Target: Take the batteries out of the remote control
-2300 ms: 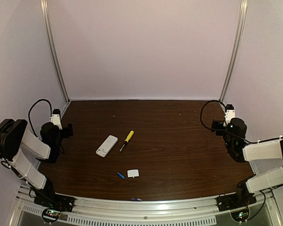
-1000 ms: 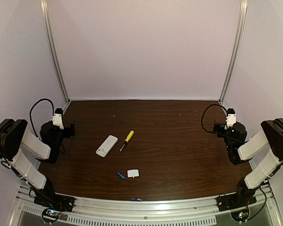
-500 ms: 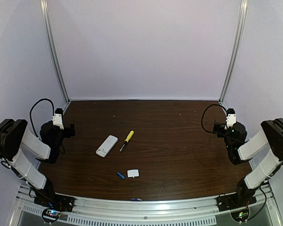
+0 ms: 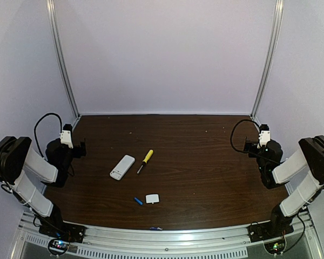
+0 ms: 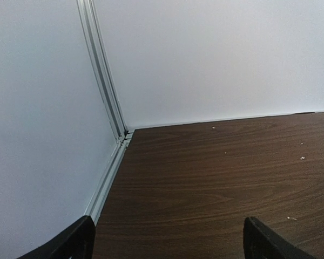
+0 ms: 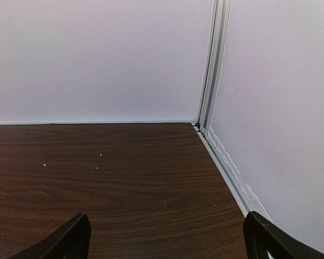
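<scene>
The remote control (image 4: pixel 122 167) lies flat on the dark wood surface (image 4: pixel 205 162), left of its middle. Its long axis runs on a diagonal, with one end toward the near left corner and the other toward the far right corner. It is a plain white bar with rounded corners; at this size its face shows no detail, and I cannot tell whether its compartment is open. Just beside its far end lies a yellow-handled screwdriver (image 4: pixel 145 160) on nearly the same slant, handle toward the far edge and tip toward the near edge. One of the batteries (image 4: pixel 137 200), a tiny blue cylinder, rests between the remote control and the near edge, angled from far left to near right. A small white cover piece (image 4: pixel 152 198) sits just to its right, apart from it. A second blue cell (image 4: pixel 155 228) lies at the near edge, roughly along it, and I cannot tell whether it rests on the wood or the metal rail. Both arms are folded back at the side edges, well apart from everything. The left fingers (image 5: pixel 73 245) are spread wide and hold nothing, facing the far left corner. The right fingers (image 6: pixel 70 245) are likewise spread wide and hold nothing, facing the far right corner.
</scene>
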